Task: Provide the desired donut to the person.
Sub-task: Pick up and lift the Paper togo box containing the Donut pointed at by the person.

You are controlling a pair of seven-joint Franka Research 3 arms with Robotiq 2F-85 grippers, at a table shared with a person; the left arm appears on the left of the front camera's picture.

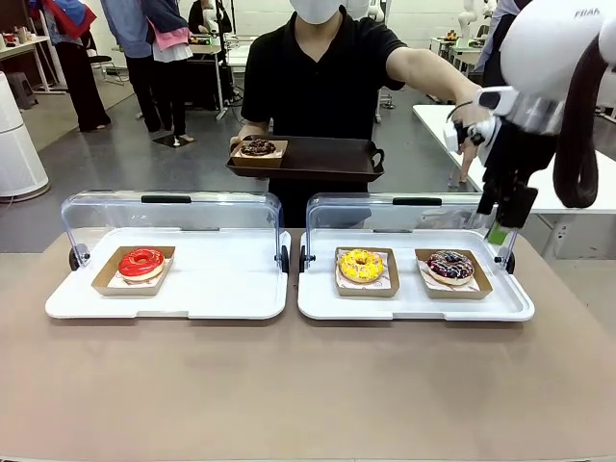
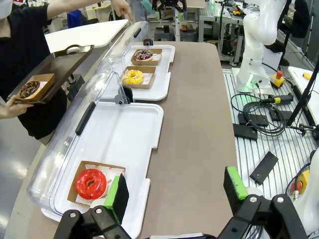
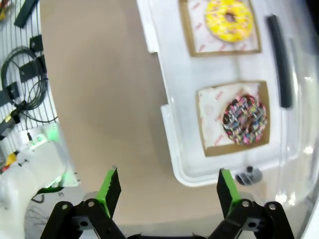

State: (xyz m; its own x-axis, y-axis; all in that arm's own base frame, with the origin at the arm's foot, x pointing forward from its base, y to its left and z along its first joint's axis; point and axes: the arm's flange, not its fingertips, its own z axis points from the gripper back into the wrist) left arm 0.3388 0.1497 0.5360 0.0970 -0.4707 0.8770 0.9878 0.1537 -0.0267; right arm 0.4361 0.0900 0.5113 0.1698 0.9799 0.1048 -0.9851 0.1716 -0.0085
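Observation:
The person [image 1: 318, 67] stands at the far side holding a dark brown tray [image 1: 318, 159] with a chocolate donut [image 1: 258, 147] on it. Their other hand [image 1: 470, 117] reaches out over the right case's end. A yellow donut [image 1: 361, 265] and a sprinkled chocolate donut [image 1: 449, 267] lie in the right white tray [image 1: 414, 306]. A red donut [image 1: 141, 262] lies in the left white tray [image 1: 221, 289]. My right gripper [image 1: 502, 226] hangs open beside the sprinkled donut [image 3: 244, 119], nothing between its fingers [image 3: 110, 186]. My left gripper [image 2: 175, 191] is open above the table edge near the red donut [image 2: 90, 183].
Both clear lids [image 1: 173, 207] stand open behind the white trays. Each donut rests in a shallow cardboard boat [image 1: 135, 279]. The brown tabletop [image 1: 308, 385] stretches in front of the trays. Cables and a robot base [image 2: 254, 45] lie off the table's side.

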